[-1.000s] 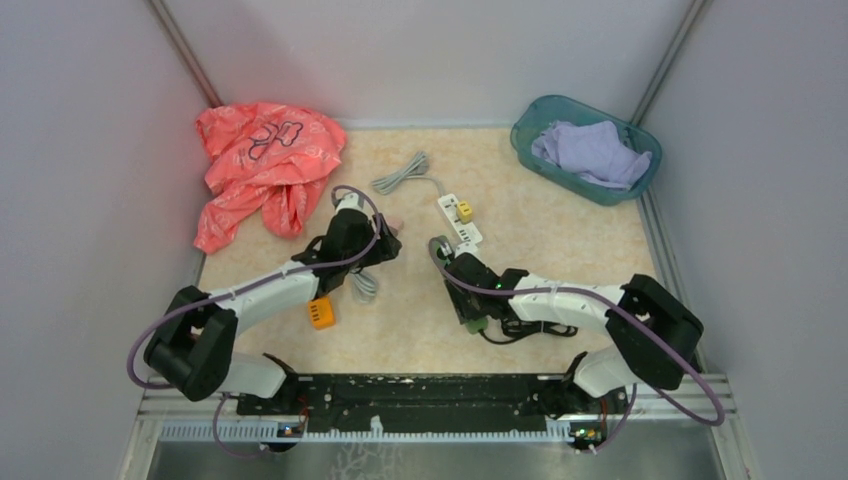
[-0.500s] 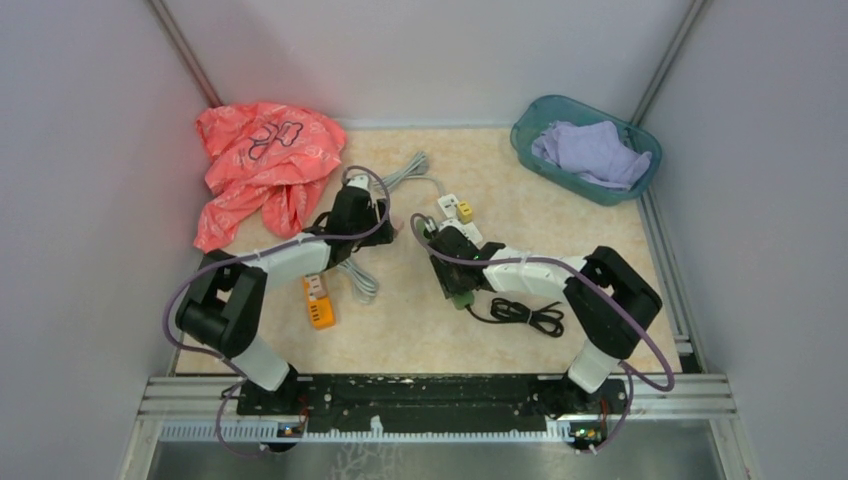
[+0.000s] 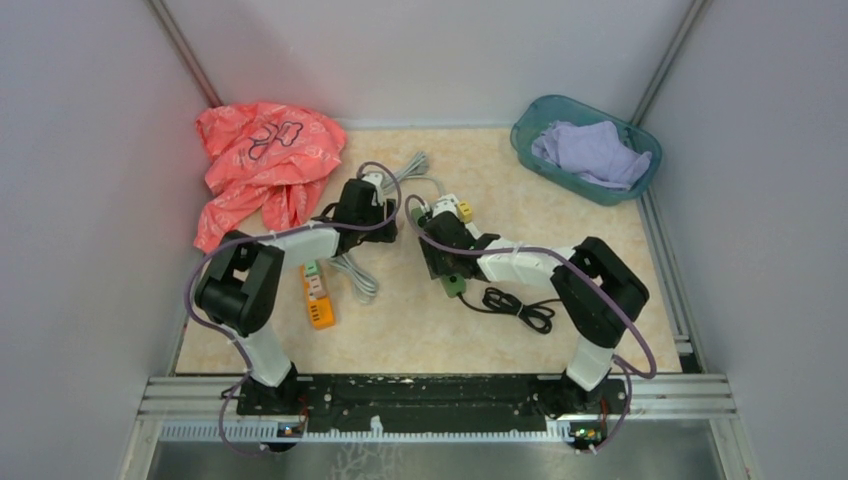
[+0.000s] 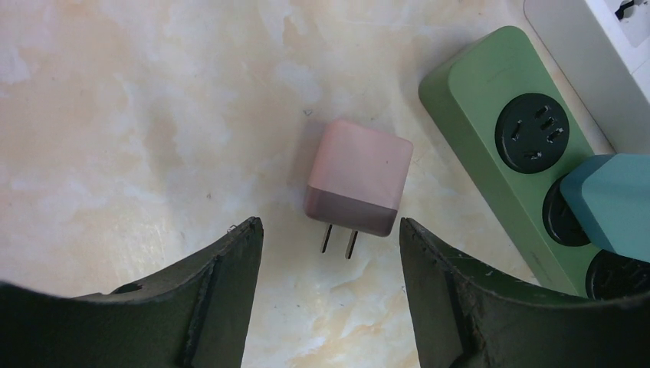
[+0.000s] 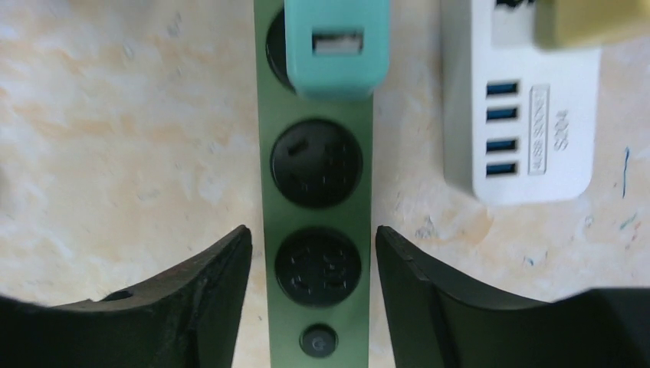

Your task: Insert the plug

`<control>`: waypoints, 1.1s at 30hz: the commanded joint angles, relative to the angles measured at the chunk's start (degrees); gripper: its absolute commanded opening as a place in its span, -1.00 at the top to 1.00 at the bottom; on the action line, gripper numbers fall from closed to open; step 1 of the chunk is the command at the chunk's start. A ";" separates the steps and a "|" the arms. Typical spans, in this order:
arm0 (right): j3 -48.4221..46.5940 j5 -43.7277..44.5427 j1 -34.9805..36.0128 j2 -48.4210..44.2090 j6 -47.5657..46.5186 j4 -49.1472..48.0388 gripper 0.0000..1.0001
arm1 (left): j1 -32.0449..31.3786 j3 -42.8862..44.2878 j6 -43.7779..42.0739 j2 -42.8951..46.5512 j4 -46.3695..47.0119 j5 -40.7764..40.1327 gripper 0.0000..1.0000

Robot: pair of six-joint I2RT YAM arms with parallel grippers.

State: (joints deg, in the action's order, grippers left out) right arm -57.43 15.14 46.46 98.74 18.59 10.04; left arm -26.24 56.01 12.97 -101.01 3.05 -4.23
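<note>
The left gripper (image 4: 329, 228) has its fingers spread wide and holds nothing. Just ahead of it, almost centred on the gap, the pink plug (image 4: 359, 176) lies flat on the table (image 4: 115, 115). Its two prongs point back toward the fingers, so this arm is the nearer one. Near on the right lies the green power strip (image 4: 506, 146), sockets upward. The right gripper (image 5: 313, 234) straddles this strip; whether it presses it, I cannot tell.

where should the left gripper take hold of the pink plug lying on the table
Grip the pink plug by its square body, pinching the two flat side faces and coming down from above. It lies flat with its prongs pointing toward the left gripper, so they stay free, and the open jaws stand either side.
</note>
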 commanded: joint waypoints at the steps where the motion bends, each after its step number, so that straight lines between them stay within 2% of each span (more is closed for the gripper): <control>1: 2.92 -1.19 -0.67 -7.71 -0.57 -8.45 -0.34 | 0.38 2.34 -4.66 -1.16 0.36 2.04 -0.43; 4: 6.29 -0.95 -0.71 -12.06 -0.66 -9.01 -0.47 | 0.36 3.65 -6.51 -2.81 -0.07 2.50 -0.42; 7: 9.85 0.90 -0.65 -16.66 -0.75 -10.15 -0.52 | 0.44 5.51 -7.59 -4.95 -1.62 2.99 -0.39; 13: 16.02 4.61 -0.66 -23.76 -1.23 -13.64 -0.57 | 0.40 7.23 -9.32 -7.47 -2.29 5.74 -0.32; 20: 18.37 6.61 -0.67 -26.05 -1.62 -15.85 -0.58 | 0.48 7.64 -9.98 -8.67 -5.17 7.56 -0.17; 28: 17.69 6.27 -0.67 -26.21 -1.60 -14.93 -0.59 | 0.44 2.42 -8.68 -3.74 -3.16 10.91 0.20; 33: 16.21 4.28 -0.66 -27.03 -0.66 -12.07 -0.59 | 0.34 -4.34 -7.63 2.69 3.75 13.78 0.33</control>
State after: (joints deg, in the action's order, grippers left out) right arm -38.89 20.16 45.93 74.48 17.58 -2.11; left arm -25.89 56.29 4.14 -103.13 2.81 5.39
